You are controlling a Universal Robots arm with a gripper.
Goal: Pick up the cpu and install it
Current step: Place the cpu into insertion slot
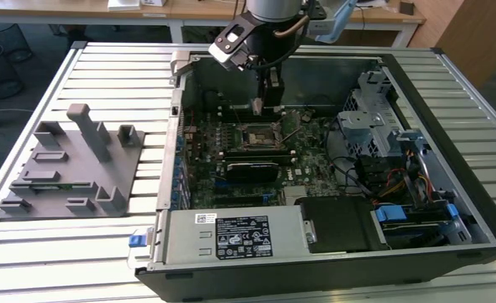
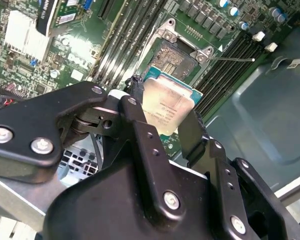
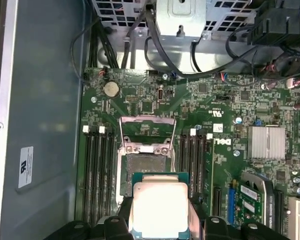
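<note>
My jaws grip the cpu by two opposite edges, silvery top up, holding it above the motherboard just beside the open socket, not seated. The cpu hides the socket's nearest edge, and my jaws cover the cpu's sides. It hangs clear of the socket.

Couldn't really read anything. Psu at 6 o'clock in the exterior view had a white sticker, case wall a label, cpu faint print, all too tiny tbh.
</note>
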